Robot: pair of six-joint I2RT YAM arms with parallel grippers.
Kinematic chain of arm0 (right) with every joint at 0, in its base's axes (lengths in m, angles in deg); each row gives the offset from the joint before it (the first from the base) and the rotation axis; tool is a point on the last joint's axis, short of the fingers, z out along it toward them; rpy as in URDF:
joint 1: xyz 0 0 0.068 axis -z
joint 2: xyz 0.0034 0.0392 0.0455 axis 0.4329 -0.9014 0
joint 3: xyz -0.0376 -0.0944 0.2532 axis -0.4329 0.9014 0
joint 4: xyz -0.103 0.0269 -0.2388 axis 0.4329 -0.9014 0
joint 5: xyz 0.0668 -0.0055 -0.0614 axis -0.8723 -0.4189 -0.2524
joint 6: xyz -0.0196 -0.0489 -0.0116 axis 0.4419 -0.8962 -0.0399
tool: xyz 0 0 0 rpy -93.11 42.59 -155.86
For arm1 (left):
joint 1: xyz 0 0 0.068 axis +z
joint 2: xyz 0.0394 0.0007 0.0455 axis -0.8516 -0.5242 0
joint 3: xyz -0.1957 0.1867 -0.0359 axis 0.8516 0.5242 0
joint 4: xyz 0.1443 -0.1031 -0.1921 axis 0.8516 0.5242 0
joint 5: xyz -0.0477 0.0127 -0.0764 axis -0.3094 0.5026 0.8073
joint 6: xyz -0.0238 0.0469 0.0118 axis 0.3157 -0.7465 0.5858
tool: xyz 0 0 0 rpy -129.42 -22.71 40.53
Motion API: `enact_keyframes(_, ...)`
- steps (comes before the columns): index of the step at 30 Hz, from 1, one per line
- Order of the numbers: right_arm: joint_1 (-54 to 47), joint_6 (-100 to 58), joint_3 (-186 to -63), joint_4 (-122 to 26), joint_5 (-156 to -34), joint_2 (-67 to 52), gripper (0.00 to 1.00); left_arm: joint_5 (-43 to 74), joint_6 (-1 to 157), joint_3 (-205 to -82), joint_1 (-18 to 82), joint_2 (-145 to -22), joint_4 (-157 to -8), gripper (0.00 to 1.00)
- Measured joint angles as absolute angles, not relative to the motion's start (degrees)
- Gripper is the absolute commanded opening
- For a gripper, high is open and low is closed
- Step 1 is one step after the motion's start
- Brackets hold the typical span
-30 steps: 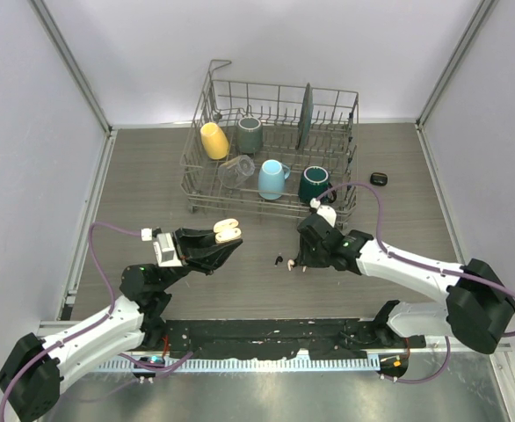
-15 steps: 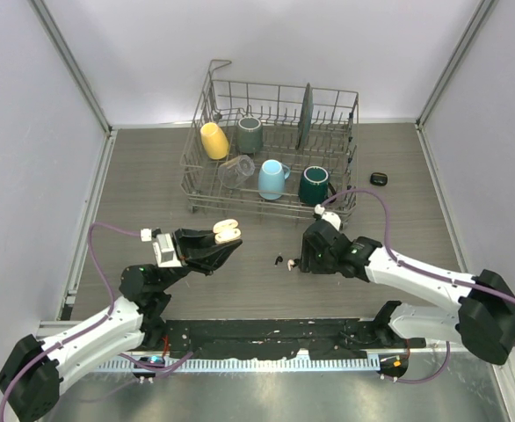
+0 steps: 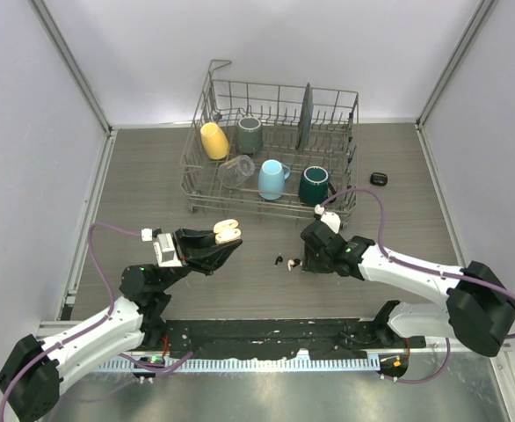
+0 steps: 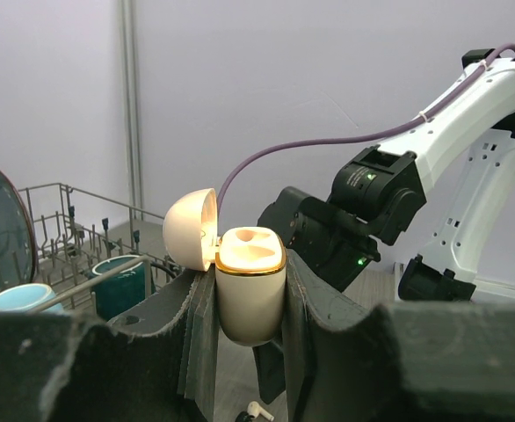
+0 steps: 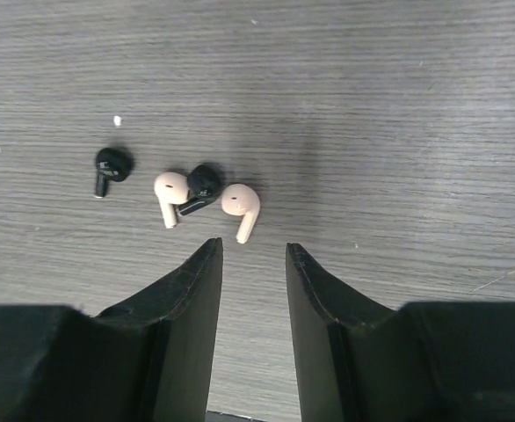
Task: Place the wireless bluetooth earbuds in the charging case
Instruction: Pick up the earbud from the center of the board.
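My left gripper [image 3: 231, 236] is shut on a cream-white charging case [image 4: 250, 281] and holds it upright above the table, its lid hinged open to the left. Four earbuds lie loose on the table in the right wrist view: a black one [image 5: 112, 164] apart at the left, then a cream one [image 5: 168, 189], a black one [image 5: 203, 183] and a cream one [image 5: 240, 202] close together. My right gripper [image 5: 253, 246] is open and empty, its tips just short of the right cream earbud. In the top view it [image 3: 301, 260] sits beside the earbuds [image 3: 281, 260].
A wire dish rack [image 3: 275, 88] stands at the back with a yellow mug [image 3: 213, 139], a grey mug [image 3: 250, 134], a light blue mug [image 3: 272, 178], a dark green mug [image 3: 313, 185], a clear glass [image 3: 235, 171] and a plate [image 3: 306, 114]. A small black case [image 3: 379, 178] lies right of it.
My right gripper has shifted slightly beside the earbuds. The left arm and the case have not moved.
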State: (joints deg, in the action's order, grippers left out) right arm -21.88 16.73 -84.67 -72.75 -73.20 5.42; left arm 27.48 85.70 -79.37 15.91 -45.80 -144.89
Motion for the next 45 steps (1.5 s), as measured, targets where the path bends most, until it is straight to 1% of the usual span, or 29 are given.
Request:
enact_keyframes(5,-21.9,16.7,-84.7,-72.5,-73.2,2.4,0.40,27.2,85.7,-79.4,15.9,-45.8,-144.9,0.00)
enact_keyframes(27,-21.9,16.5,-84.8,-68.8,-73.3,-0.4,0.39,26.5,85.5,-79.2,15.9,-46.8,-144.9,0.00)
enact_keyframes(31,-21.9,16.5,-84.8,-68.2,-73.3,-1.2,0.36,26.5,85.5,-79.2,15.9,-46.8,-144.9,0.00)
enact_keyframes(45,-21.9,15.9,-84.9,-67.7,-72.6,-3.0,0.34,26.2,85.4,-78.8,15.9,-46.7,-144.9,0.00)
